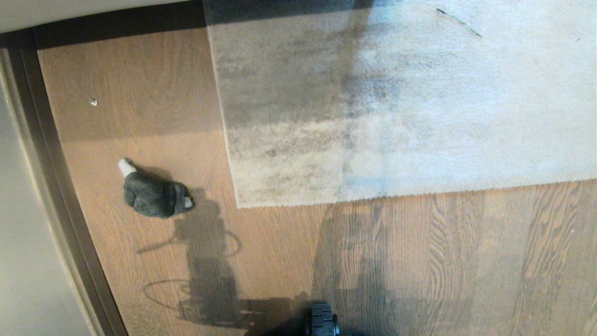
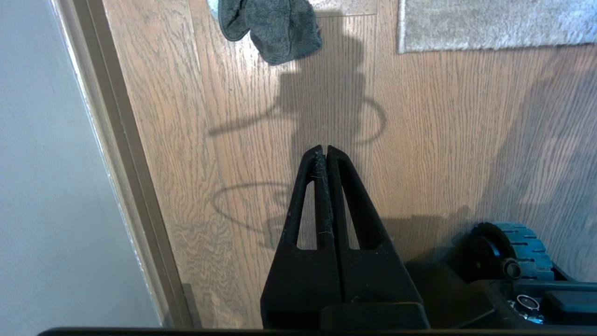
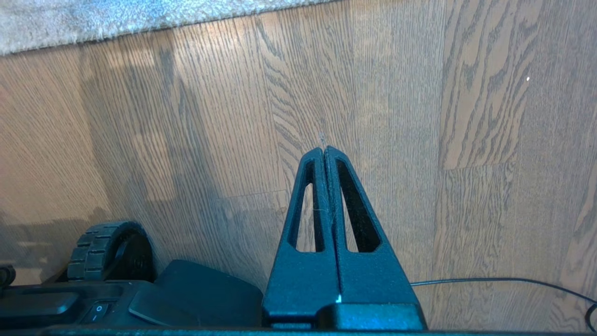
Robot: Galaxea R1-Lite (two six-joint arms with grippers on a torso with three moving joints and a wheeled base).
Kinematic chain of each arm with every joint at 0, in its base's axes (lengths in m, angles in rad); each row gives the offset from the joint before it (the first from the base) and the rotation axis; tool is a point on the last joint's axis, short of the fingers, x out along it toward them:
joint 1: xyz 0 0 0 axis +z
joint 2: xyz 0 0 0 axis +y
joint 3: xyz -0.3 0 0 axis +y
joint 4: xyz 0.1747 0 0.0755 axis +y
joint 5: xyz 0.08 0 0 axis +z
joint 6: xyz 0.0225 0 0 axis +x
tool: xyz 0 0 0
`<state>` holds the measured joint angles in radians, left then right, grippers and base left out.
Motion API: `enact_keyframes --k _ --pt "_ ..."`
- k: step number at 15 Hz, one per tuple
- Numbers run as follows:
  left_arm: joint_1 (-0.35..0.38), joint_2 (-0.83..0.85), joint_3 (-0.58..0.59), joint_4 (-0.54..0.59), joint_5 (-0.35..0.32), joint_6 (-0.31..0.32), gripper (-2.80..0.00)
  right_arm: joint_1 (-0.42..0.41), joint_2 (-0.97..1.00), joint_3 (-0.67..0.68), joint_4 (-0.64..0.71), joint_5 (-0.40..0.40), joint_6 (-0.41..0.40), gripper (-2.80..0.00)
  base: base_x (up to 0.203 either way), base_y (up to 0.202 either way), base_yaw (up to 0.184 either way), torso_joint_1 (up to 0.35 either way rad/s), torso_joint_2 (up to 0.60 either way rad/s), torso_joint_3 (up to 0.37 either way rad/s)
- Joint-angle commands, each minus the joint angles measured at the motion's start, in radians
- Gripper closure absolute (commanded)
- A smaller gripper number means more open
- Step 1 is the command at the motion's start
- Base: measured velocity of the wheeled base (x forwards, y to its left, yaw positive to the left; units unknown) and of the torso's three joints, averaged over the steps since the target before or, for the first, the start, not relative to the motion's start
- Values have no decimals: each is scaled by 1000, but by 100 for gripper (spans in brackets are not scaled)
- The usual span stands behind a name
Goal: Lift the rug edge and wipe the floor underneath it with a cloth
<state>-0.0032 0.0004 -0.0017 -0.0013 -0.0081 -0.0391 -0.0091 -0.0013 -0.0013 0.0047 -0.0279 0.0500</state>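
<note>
**Inspector A:** Surface is the floor (image 1: 419,261), light brown wood planks with dark grain, bounded on the robot's left by a dark skirting strip (image 1: 60,186) and a pale wall. The rug (image 1: 396,102) lies flat, its near corner (image 1: 239,205) square on the planks. The cloth (image 1: 154,193) sits bunched on bare floor, left of that corner and clear of it, between the rug and the skirting.

**Inspector B:** Hands?

**Inspector A:** Left hand (image 2: 325,150) hangs above bare floor short of the cloth, jaws pressed together, holding nothing. Right hand (image 3: 323,150) the same, over planks short of the rug edge (image 3: 140,25). Neither touches anything.

**Inspector B:** Orientation of the work items?

**Inspector A:** The near rug edge runs across the head view, left to right; the side border runs away from the robot. The cloth's long axis lies slanted, its whitish tip toward the skirting and away from the robot, its dark bulk toward the rug corner.

**Inspector B:** Risks?

**Inspector A:** In my judgement, three. Closed jaws must open before either grasp, or they only push the cloth along. The rug lies flush, so fingers may skid over the pile rather than get under the border. A thin black cable (image 3: 503,281) beside the right hand could snag.
</note>
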Motion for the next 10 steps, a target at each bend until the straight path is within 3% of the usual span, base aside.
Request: enact_keyframes --k 1,10 --pt "0 0 0 0 0 -1 0 0 1 0 0 -1 2 0 0 0 0 0 0 0" --pt "0 0 0 0 -1 1 0 0 1 0 0 -1 2 0 0 0 0 0 0 0"
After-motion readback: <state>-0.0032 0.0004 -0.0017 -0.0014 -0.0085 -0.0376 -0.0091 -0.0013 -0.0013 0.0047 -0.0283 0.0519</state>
